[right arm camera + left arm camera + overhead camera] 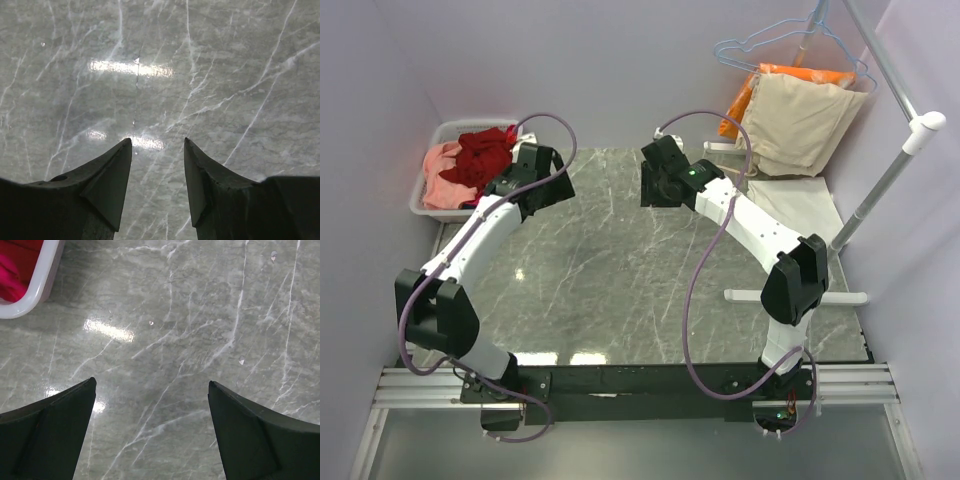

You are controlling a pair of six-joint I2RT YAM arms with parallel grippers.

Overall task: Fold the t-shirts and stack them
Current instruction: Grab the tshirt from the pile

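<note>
Fingers (50, 435) of the left gripper (150, 432) stand wide apart with nothing between them; we see only bare grey marble in the gap, so this gripper is released. It hangs over the far left part of the table (620, 280), just beside the near right corner of a white basket (420, 197). From the left wrist, that basket's rounded corner (42, 280) sits at the upper left, and a fold of magenta cloth (10, 282) shows inside it.

Moving right, the right gripper (157, 170) also holds nothing. Its two dark fingertips (112, 175) are parted by a narrower gap than the left pair, with veined marble and a bright light reflection showing between them. In the overhead view we find this gripper (660, 182) above the far middle of the table, well apart from the left gripper (535, 178), both arms reaching away from their bases at the near edge.

Further out, the basket at the far left holds the shirts in a crumpled heap: a dark red t-shirt (485, 155) on top and a salmon-pink t-shirt (442, 182) spilling toward the near left rim. At the far right, a beige garment (800, 120) and an orange garment (800, 73) hang on pale wire hangers (770, 40) beside a slanted rack pole (890, 180).
</note>
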